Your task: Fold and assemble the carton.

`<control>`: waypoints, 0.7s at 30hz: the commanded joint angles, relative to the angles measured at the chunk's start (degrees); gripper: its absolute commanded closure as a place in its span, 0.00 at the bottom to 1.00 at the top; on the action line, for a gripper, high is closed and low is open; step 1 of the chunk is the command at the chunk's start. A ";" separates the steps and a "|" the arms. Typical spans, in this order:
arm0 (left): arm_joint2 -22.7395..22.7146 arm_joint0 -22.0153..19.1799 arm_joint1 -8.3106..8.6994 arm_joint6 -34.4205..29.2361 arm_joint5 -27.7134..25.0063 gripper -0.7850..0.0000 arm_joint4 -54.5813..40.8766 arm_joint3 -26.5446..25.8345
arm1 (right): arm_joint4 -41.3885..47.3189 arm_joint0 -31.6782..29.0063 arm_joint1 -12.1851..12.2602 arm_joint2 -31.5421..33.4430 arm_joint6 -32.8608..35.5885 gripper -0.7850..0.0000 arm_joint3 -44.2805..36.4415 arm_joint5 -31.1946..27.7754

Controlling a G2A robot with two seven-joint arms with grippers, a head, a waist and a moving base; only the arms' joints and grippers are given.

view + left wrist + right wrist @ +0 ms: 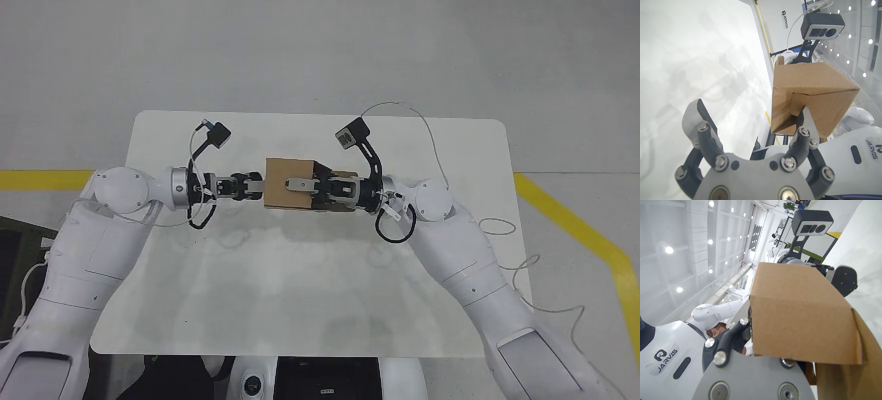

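Note:
A brown carton [290, 182] is held above the middle of the white table, between my two grippers. My right gripper [306, 186] is shut on the carton's wall, one silver finger lying along its upper face. In the right wrist view the carton [800, 317] covers one finger and the other runs along its side. My left gripper [753, 108] is open at the carton's other end. One of its fingers [808, 119] pokes in among the folded end flaps of the carton [810, 85]; the other finger [700, 113] stands apart in free air.
The white table [320, 300] has bare room in front of and behind the carton. A thin cable [420, 120] loops over the table's back right part. Yellow floor lines [580, 225] run beside the table.

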 commanded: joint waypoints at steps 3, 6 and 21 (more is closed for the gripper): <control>0.41 -0.20 -0.15 0.00 -0.11 0.00 -0.12 -0.05 | -0.07 -0.04 -0.02 0.12 0.13 1.00 -0.01 -0.06; 0.64 -0.36 -0.23 -0.01 -0.14 0.00 -0.01 -0.05 | -0.13 -0.13 -0.01 0.30 0.16 1.00 -0.06 -0.06; -2.73 0.35 0.64 1.70 -1.21 0.00 3.59 1.18 | -3.43 -0.39 0.44 1.89 -1.30 1.00 0.09 0.85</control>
